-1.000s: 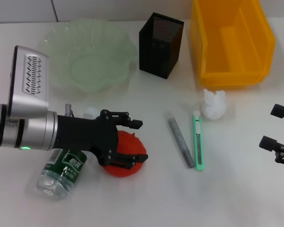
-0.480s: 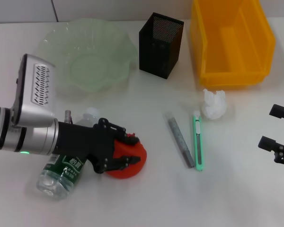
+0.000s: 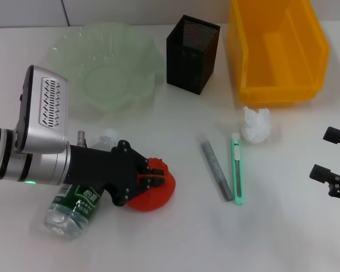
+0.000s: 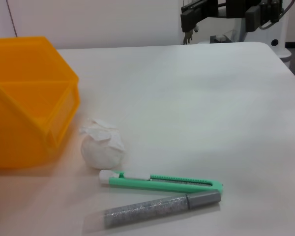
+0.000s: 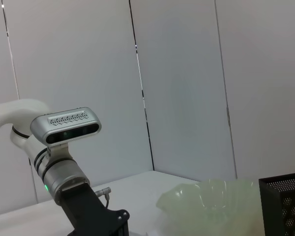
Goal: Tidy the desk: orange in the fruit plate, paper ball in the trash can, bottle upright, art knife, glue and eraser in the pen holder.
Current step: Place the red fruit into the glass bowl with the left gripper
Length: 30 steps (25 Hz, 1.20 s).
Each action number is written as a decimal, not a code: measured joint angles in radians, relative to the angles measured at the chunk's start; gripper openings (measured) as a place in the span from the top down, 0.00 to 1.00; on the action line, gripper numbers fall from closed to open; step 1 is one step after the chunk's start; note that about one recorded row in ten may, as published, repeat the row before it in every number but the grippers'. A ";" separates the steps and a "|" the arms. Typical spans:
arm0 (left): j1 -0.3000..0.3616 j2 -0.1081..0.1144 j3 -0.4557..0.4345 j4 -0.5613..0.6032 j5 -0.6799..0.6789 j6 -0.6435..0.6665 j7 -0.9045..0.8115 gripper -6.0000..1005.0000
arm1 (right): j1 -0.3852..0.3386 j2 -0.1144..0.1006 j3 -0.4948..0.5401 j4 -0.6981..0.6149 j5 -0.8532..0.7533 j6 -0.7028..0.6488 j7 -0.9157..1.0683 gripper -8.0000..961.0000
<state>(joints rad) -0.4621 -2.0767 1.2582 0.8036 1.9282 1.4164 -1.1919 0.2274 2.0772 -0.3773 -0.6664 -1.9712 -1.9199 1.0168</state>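
Observation:
The orange [image 3: 156, 194] rests on the white desk [image 3: 175, 243], and my left gripper [image 3: 153, 179] is shut on it from the left. Beside that wrist the bottle [image 3: 73, 207] lies on its side. Behind them is the pale green fruit plate [image 3: 62, 48]. The black mesh pen holder [image 3: 192, 54] and the yellow trash can [image 3: 323, 54] stand at the back. In front of the can lies the paper ball [image 3: 256, 124], with the art knife [image 3: 237, 170] and a grey glue stick [image 3: 216, 168] nearer me. No eraser is in view. My right gripper [image 3: 335, 164] hangs open at the right edge.
The left wrist view shows the trash can [image 4: 24, 98], paper ball [image 4: 102, 146], art knife [image 4: 162, 182] and glue stick [image 4: 157, 212] close together. The right wrist view shows the fruit plate [image 5: 211, 201] and pen holder [image 5: 285, 201] beyond the left arm [image 5: 64, 162].
The left gripper's fingers, spread wide around the orange a second ago, have shut onto it. The right arm has not moved.

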 joint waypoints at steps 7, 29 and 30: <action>0.021 0.001 0.001 0.030 -0.120 0.041 0.069 0.93 | 0.000 -0.001 0.000 0.006 0.001 0.000 -0.002 0.16; -0.098 -0.002 -0.078 -0.269 -0.885 -0.552 0.318 0.92 | 0.004 -0.003 0.000 0.044 0.008 0.010 0.000 0.17; -0.098 -0.002 -0.078 -0.269 -0.885 -0.552 0.318 0.92 | 0.006 -0.004 0.000 0.044 0.008 0.011 0.005 0.18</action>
<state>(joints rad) -0.5604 -2.0789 1.1797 0.5350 1.0431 0.8648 -0.8741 0.2330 2.0733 -0.3773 -0.6227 -1.9633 -1.9091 1.0213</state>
